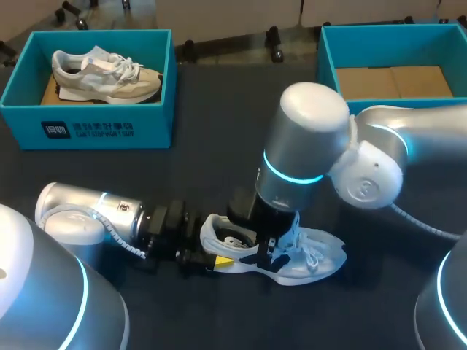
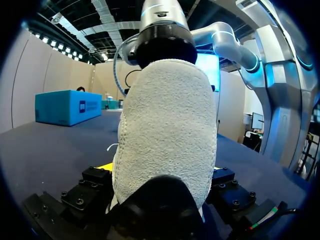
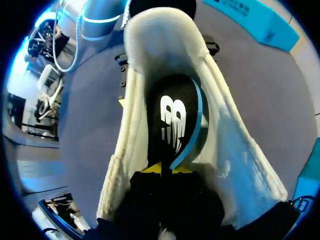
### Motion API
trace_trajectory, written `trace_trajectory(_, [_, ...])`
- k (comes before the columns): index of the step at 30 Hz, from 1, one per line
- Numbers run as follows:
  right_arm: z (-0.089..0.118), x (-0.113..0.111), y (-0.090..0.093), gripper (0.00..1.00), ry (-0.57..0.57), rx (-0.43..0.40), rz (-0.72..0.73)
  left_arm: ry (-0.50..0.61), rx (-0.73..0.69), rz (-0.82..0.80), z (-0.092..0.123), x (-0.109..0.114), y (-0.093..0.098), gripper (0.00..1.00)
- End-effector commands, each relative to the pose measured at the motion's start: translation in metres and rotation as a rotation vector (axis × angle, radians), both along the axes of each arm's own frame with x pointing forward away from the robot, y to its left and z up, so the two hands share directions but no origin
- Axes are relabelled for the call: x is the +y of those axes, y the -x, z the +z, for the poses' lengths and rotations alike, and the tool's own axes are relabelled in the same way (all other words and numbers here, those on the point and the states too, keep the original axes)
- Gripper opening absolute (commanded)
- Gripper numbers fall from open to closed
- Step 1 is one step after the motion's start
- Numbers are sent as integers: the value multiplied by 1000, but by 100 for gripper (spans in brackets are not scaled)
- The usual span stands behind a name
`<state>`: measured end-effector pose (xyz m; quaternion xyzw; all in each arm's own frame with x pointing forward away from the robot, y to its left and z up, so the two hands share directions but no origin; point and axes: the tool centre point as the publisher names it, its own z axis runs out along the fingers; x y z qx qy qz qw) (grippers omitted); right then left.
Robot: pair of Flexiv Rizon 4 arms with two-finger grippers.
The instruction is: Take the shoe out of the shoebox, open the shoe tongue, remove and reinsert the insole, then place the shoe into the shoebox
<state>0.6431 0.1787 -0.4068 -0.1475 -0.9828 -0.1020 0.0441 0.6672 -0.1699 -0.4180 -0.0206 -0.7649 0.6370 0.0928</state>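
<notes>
The white shoe (image 1: 310, 251) lies on its sole on the dark table (image 1: 219, 168), out of both boxes, near the front edge. Its toe points toward the right arm's side and its laces (image 1: 312, 246) are loose. Inside the shoe's open mouth sits the black insole (image 3: 175, 120), which has a blue edge and a white logo.

The right gripper (image 3: 162, 170) comes straight down into the shoe's mouth. Its yellow tips are drawn close together, pinching the nearer end of the insole.

The left gripper (image 2: 160, 168) lies low along the table at the back of the shoe. Its fingers are spread to the width of the heel, and one finger (image 2: 104, 167) presses each side of the towelling-lined heel, clamping it.

Well behind the shoe, at the far left of the table, stands a teal shoebox (image 1: 87, 127) holding a beige sneaker (image 1: 106, 73) that lies on its sole. At the far right stands a second teal shoebox (image 1: 332, 65), with brown cardboard (image 1: 394, 82) on its floor.
</notes>
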Motion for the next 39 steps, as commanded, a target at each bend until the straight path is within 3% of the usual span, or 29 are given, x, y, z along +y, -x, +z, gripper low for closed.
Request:
trace_trajectory(1, [19, -1, 34, 0, -35, -152, -10, -3, 1, 5, -4, -2, -3, 0])
trace_trajectory(20, [40, -14, 22, 0, -133, -421, -20, -3, 1, 5, -4, -2, -3, 0])
trace_trajectory(31, [63, -14, 11, 0, -122, -409, 35, -3, 1, 5, -4, -2, -3, 0])
trace_trajectory(32, [66, -13, 8, 2, -121, -397, 49, -3, 1, 5, -4, -2, -3, 0])
trace_trajectory(33, [68, -12, 6, 26, -118, -385, 53, -3, 1, 5, -4, -2, -3, 0])
trace_trajectory(37, [76, -10, -3, 30, -116, -351, 81, -3, 1, 5, -4, -2, -3, 0])
trace_trajectory(39, [80, -8, -6, 44, -114, -341, 93, -3, 1, 5, -4, -2, -3, 0])
